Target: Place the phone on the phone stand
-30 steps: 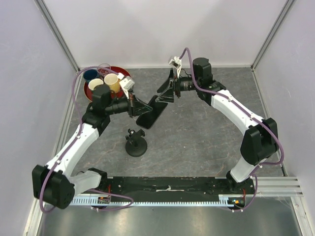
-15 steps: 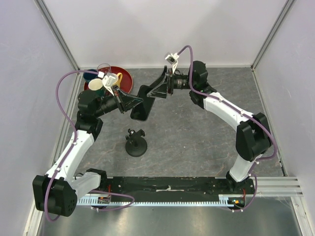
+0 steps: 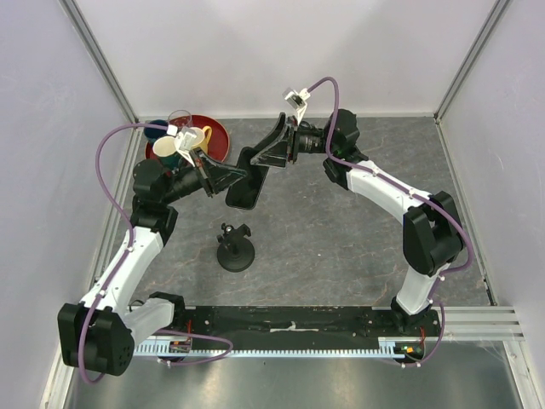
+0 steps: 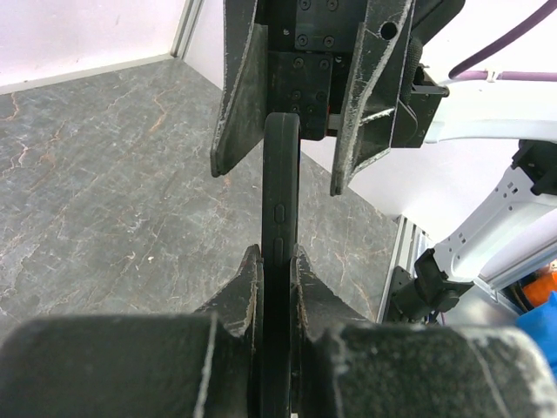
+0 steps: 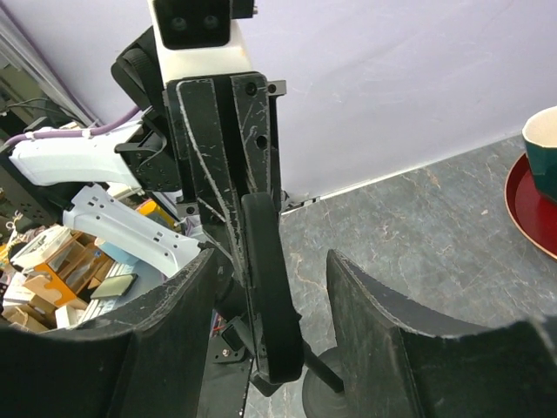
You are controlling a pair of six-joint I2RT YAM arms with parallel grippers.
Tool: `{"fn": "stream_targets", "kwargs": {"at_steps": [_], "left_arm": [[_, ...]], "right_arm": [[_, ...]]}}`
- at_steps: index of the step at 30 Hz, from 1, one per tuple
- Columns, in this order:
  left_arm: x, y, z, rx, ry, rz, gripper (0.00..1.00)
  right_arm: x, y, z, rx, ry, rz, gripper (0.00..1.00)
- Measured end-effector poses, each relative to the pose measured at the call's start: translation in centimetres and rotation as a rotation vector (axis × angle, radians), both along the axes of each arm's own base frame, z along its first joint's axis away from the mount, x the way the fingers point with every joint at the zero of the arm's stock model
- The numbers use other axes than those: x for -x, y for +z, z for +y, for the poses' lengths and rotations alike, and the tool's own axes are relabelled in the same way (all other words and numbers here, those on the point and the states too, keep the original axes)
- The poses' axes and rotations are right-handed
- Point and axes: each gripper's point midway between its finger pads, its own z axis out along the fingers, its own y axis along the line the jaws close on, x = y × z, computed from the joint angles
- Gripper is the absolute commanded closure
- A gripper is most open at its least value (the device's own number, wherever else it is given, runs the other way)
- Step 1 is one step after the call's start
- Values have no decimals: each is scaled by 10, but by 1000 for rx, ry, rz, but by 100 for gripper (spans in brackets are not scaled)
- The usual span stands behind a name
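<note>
The black phone (image 3: 247, 181) is held in the air, tilted on edge, above the grey floor at the back left. My left gripper (image 3: 236, 177) is shut on its lower end; in the left wrist view the phone (image 4: 280, 174) runs edge-on between my left gripper's (image 4: 277, 261) pads. My right gripper (image 3: 271, 155) is open, its jaws standing apart on either side of the phone's far end (image 5: 265, 296) without touching it. The phone stand (image 3: 236, 249) stands upright and unoccupied nearer the arms, below the phone. Its disc base (image 5: 326, 396) shows in the right wrist view.
A red tray (image 3: 218, 136) with several cups (image 3: 169, 146) sits at the back left corner, just behind my left gripper. White walls close three sides. A black rail (image 3: 289, 328) runs along the near edge.
Over the last second my left gripper carried the phone left and back, away from above the stand. In the last half second almost nothing moved.
</note>
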Motion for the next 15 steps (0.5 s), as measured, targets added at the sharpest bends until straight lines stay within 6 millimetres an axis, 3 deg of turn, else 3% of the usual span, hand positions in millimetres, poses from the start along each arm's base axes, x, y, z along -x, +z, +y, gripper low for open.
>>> {"fn": "stream_targets", "kwargs": {"at_steps": [15], "left_arm": [[2,7,7,47,3,-25,98]], "right_arm": [[12,2,3,-5,52,-44,43]]}}
